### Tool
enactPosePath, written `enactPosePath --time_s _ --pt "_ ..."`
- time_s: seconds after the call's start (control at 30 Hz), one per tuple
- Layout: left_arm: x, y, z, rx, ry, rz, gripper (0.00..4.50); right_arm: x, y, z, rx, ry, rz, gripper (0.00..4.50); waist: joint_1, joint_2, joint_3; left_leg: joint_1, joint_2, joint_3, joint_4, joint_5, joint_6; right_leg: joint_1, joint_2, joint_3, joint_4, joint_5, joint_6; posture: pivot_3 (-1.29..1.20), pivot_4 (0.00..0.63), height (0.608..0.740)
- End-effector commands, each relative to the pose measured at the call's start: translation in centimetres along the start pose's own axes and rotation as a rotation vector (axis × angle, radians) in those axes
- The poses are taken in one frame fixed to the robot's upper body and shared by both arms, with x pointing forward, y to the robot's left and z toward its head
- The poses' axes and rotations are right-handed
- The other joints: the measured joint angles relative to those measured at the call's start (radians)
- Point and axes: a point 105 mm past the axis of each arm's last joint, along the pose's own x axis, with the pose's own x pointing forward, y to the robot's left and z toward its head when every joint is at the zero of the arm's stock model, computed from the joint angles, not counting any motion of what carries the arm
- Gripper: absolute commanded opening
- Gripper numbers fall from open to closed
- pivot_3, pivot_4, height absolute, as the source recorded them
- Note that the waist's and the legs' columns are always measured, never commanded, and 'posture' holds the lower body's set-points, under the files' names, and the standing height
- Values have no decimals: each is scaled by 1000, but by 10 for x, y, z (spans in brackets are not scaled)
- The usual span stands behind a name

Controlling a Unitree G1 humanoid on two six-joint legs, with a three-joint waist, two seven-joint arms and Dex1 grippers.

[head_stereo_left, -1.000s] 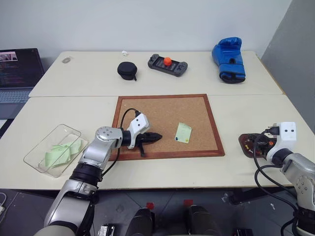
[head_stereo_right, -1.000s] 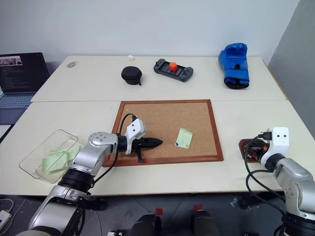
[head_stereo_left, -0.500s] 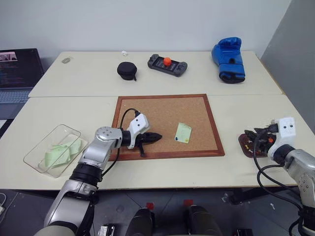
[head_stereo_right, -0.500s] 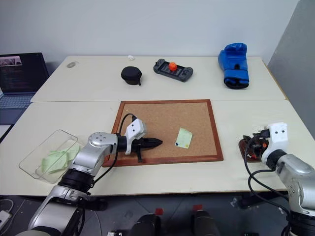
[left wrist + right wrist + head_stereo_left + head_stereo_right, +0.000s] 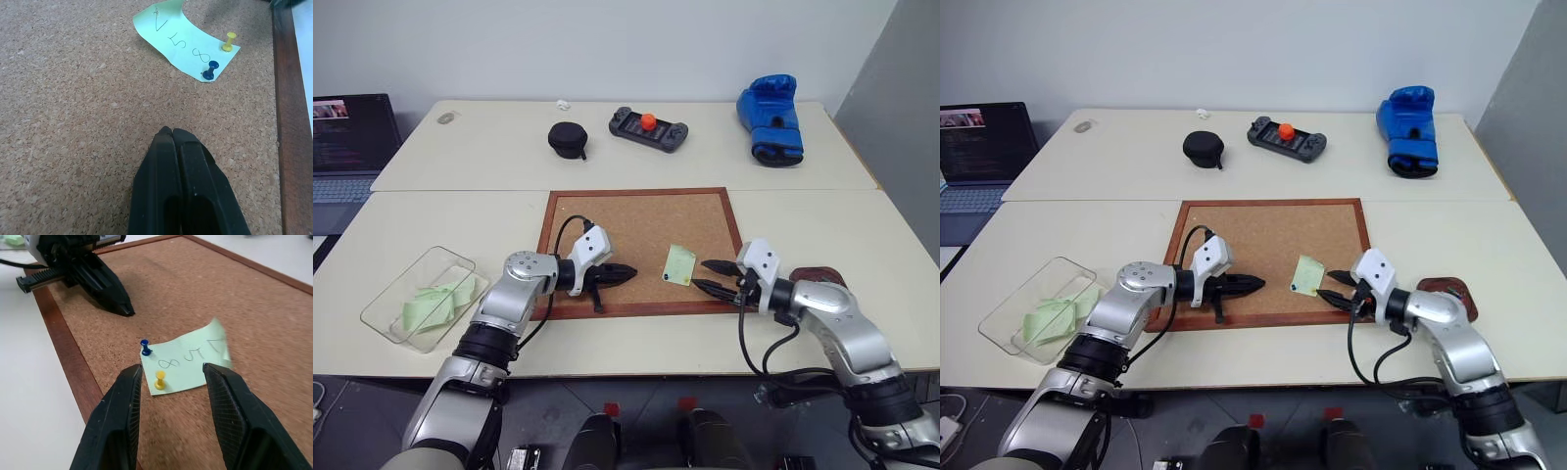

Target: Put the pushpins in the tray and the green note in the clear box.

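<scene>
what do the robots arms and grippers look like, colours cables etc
Both arms are silver-grey metal with rounded joint housings and darker segments nearer the body. Each wrist carries a white block, and loose black cables loop beside it. The left gripper and right gripper each have two tapered black fingers.

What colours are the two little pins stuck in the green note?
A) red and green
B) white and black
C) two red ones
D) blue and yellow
D: the green note on the corkboard carries a blue pushpin and a yellow pushpin at one end, just beyond the tips of the open fingers of the right gripper.
</scene>
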Motion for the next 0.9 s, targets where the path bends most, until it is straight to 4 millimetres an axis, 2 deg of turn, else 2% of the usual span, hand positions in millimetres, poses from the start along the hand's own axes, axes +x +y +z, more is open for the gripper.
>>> enactPosePath --time_s 0.03,0.37,0.5,0.8,0.87,0.9 --pt "1 -4 -10 -12 46 -2 0 8 -1 7 -35 -37 27 2079 0 0 0 0 0 0 0 0 0 0 0 0 0 0 0 0 150 740" --pt "-1 -4 -10 -16 48 5 0 27 12 0 -39 -38 97 2079 -1 0 0 0 0 -1 0 0 0 0 0 0 0 0 0 0 150 740" --pt "-1 -3 -9 -15 48 6 0 31 9 -6 -52 -15 84 2079 -2 0 0 0 0 -1 0 0 0 0 0 0 0 0 0 0 150 740" --pt "-2 -4 -9 -20 44 5 0 27 1 -10 -13 -23 48 2079 -2 0 0 0 0 -1 0 0 0 0 0 0 0 0 0 0 150 740" --pt "-1 -5 -9 -20 42 5 0 26 0 -9 -10 -26 46 1912 -2 0 0 0 0 -1 0 0 0 0 0 0 0 0 0 0 150 740" --pt "-1 -5 -9 -19 42 5 0 26 0 -9 -10 -26 47 1662 -2 0 0 0 0 -1 0 0 0 0 0 0 0 0 0 0 150 740"
